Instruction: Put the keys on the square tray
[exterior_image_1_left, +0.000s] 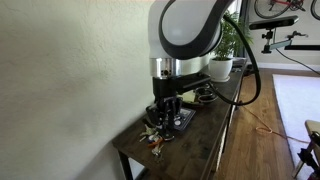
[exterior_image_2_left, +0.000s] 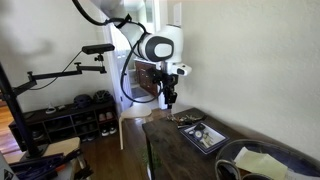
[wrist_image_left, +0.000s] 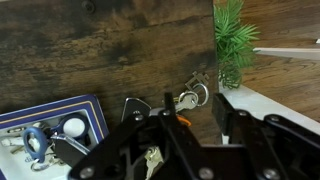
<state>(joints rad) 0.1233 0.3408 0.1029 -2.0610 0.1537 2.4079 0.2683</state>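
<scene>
The keys (wrist_image_left: 188, 99), a small bunch with a silvery ring and orange-red tags, lie on the dark wooden table. In the wrist view they sit between and below my two open fingers. My gripper (wrist_image_left: 195, 108) is open and empty, hovering just above them. In both exterior views the gripper (exterior_image_1_left: 165, 115) (exterior_image_2_left: 170, 101) hangs over the table's end, with the keys (exterior_image_1_left: 154, 139) (exterior_image_2_left: 186, 118) beneath it. The square tray (wrist_image_left: 95, 106) (exterior_image_2_left: 204, 137) (exterior_image_1_left: 186, 119) lies flat right beside the keys, with pale items inside.
A potted plant (exterior_image_1_left: 222, 62) (wrist_image_left: 234, 40) stands further along the narrow table (exterior_image_1_left: 200, 140). A large dark round bowl (exterior_image_1_left: 205, 95) with pale paper in it lies beyond the tray. A wall (exterior_image_1_left: 70, 80) runs along one side of the table.
</scene>
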